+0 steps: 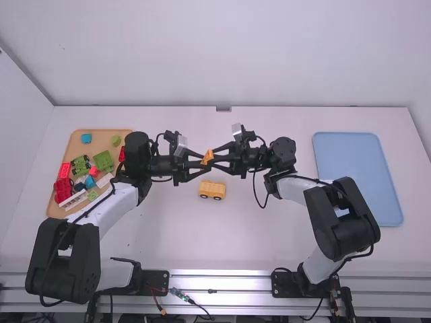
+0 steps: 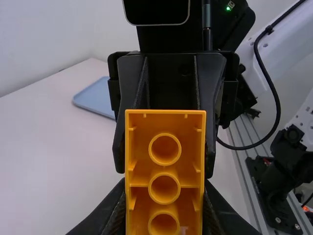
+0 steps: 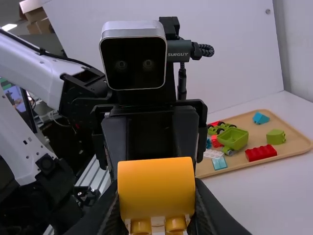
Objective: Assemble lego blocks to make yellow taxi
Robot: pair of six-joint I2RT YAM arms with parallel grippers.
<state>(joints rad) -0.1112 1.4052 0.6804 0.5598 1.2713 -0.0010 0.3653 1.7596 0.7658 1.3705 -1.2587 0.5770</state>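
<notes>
High view: over the walled white table (image 1: 236, 239), left hand (image 1: 203, 163) and right hand (image 1: 215, 158) apparently pinch one block (image 1: 207, 157).

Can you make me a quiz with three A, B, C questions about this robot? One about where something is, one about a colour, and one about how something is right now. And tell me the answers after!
1. Where is the little car with black wheels?
A) In the blue tray
B) On the wooden tray
C) On the white table

2. What colour is the piece between the two grippers?
A) Blue
B) Orange
C) Green

3. How is that piece right now?
A) Held up by both grippers
B) Lying in the blue tray
C) Lying on the wooden tray

Answers:
1. C: the high view shows it resting on the table, off both trays.
2. B: all three views show its orange plastic.
3. A: the left gripper and the right gripper both have fingers on it.
</notes>
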